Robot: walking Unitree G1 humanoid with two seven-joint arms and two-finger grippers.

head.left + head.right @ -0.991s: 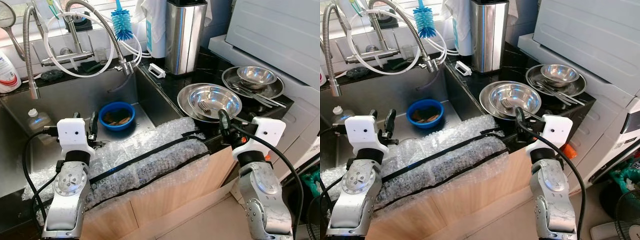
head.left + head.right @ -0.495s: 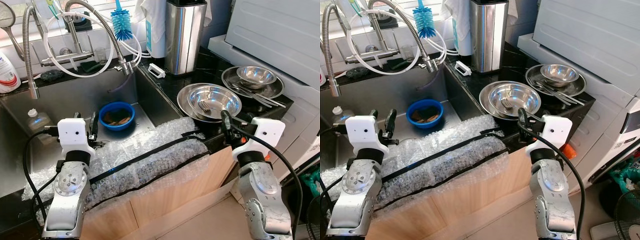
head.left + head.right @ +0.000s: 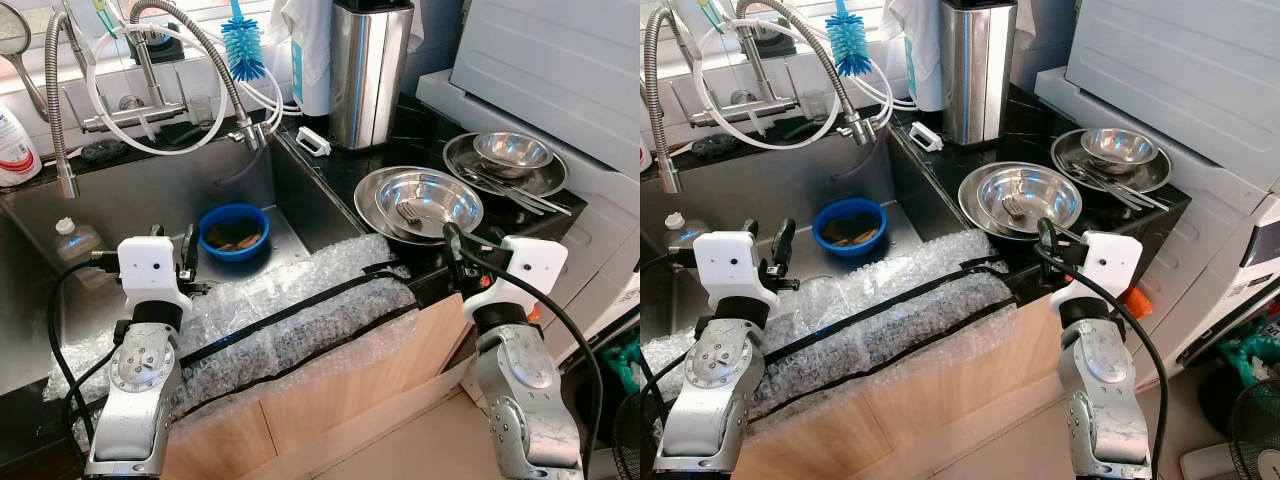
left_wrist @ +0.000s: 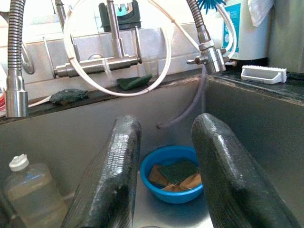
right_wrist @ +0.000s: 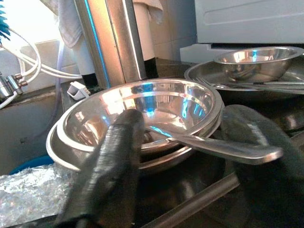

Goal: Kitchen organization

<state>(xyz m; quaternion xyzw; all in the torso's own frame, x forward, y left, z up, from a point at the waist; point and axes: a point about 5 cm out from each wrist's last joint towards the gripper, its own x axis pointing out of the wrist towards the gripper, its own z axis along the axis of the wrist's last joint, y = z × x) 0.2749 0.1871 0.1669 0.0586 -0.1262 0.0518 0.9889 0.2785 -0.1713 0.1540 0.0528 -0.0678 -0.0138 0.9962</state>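
barely begun — right gripper (image 5: 190, 156), fingers spread, nears the stacked steel bowls (image 3: 428, 200) at right centre; left gripper (image 4: 164, 175), spread, idle.

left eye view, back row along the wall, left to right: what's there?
White bottle with red label → coiled spring faucet hose → blue bottle brush → tall steel canister → small steel bowl on a plate.

2 silver arms with round screwed joints, white wrist camera boxes, black looping cables, textured black fingers (image 4: 111, 180).
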